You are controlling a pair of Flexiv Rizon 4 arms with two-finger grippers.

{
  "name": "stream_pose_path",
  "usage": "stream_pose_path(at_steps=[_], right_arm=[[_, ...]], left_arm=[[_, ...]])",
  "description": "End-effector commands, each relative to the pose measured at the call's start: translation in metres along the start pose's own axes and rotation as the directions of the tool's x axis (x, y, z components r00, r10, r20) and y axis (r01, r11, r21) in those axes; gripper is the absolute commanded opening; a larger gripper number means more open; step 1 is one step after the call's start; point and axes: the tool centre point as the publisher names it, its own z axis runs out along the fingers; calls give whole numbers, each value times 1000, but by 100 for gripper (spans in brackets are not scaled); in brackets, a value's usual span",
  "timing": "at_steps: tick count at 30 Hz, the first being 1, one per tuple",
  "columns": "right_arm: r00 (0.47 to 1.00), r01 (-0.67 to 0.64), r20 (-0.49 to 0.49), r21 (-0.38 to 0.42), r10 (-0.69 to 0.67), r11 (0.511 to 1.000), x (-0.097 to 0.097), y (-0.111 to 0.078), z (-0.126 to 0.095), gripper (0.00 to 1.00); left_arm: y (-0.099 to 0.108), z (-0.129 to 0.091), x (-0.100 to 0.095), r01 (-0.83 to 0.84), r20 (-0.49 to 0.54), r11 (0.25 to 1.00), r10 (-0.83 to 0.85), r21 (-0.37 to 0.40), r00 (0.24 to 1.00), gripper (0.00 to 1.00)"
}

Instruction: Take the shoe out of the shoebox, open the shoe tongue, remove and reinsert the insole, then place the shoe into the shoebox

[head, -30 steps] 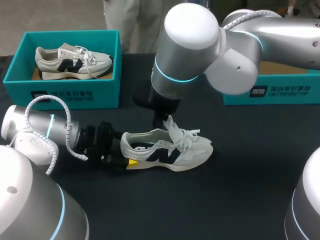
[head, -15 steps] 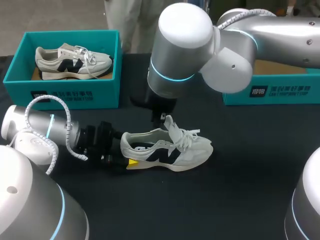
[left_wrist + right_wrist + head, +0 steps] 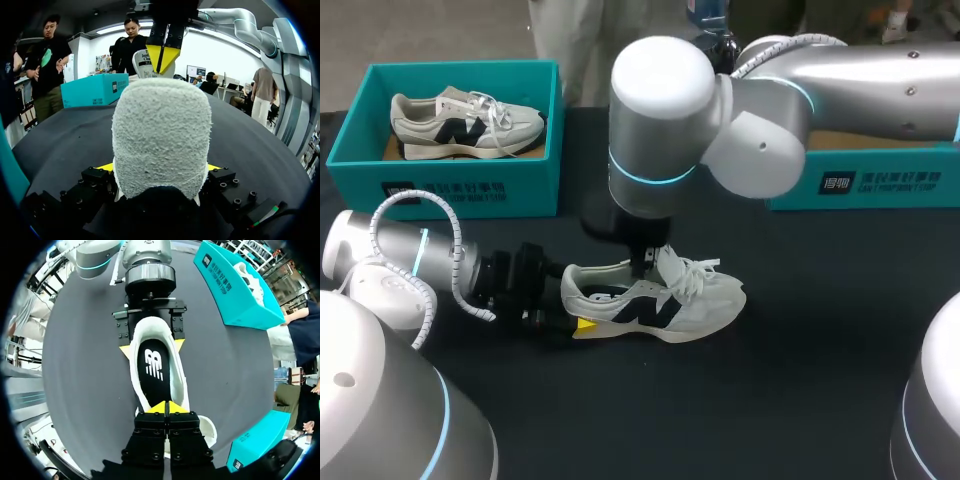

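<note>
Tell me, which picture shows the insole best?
The right wrist view. It looks straight down into the shoe, so the black insole shows almost whole. The head view shows the shoe from the side, with the insole partly hidden. The left wrist view shows only the heel from behind.

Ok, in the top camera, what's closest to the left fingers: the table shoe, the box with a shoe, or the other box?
1. Table shoe: its heel sits between the left fingers.
2. Box with a shoe: behind them, at the table's left.
3. Other box: far right.
</note>
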Motion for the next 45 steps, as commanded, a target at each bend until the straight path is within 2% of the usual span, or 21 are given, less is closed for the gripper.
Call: stream_pose_path(at_steps=[1,11,22,29,38,45], right_arm=[[1000,8,6,103,-9,995,-1,14,3,0],[1000,8,6,103,-9,995,-1,14,3,0],[999,50,14,120,-52,991,2,17,30,0],[998,68,-27,139,-65,988,4,10,42,0],[993,84,-100,150,-69,985,24,5,42,0],[991,82,-119,129,-66,988,13,4,59,0]], left_arm=[[1,1,0,-1,0,1000,1,-2,1000,0],[1,1,0,-1,0,1000,1,-2,1000,0],[1,1,0,-1,0,1000,1,-2,1000,0],[1,1,0,-1,0,1000,1,-2,1000,0],[1,1,0,-1,0,1000,1,-2,1000,0],[1,1,0,-1,0,1000,1,-2,1000,0]])
